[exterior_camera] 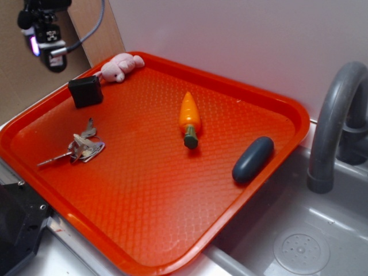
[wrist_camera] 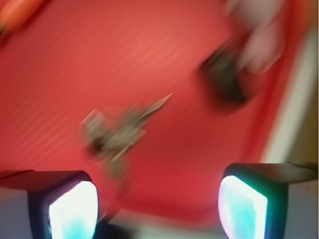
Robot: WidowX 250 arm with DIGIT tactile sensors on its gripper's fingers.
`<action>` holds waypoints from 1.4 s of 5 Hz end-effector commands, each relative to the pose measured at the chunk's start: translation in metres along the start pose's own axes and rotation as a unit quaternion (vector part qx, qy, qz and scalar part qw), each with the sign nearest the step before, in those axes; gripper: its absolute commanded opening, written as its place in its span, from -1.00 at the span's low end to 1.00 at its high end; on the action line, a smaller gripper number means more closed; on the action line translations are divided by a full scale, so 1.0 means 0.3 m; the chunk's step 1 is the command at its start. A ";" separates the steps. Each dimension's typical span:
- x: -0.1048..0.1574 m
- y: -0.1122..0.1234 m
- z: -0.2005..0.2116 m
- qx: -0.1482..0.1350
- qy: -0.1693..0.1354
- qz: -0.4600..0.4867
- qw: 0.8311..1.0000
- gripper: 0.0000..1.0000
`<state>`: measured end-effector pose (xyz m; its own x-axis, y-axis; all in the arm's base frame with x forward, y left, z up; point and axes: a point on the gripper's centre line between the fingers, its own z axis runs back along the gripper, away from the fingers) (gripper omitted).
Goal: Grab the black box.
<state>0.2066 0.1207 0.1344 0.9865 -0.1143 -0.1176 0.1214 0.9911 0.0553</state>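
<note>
I am holding my gripper (wrist_camera: 158, 199) open, its two pads (wrist_camera: 75, 211) spread wide with nothing between them, hanging above the orange tray's (exterior_camera: 276, 103) far-left corner. The black box (exterior_camera: 86, 91) is sitting on the tray near that corner, just beside the pink plush toy (exterior_camera: 119, 66). Keys (exterior_camera: 80, 148) are lying nearer than the box; my wrist view is blurring everything.
</note>
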 end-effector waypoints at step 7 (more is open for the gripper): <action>0.154 -0.007 -0.204 0.050 -0.092 -0.166 0.981 -1.00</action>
<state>0.2293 0.1197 0.0483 0.9080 -0.4185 -0.0202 0.4187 0.9047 0.0793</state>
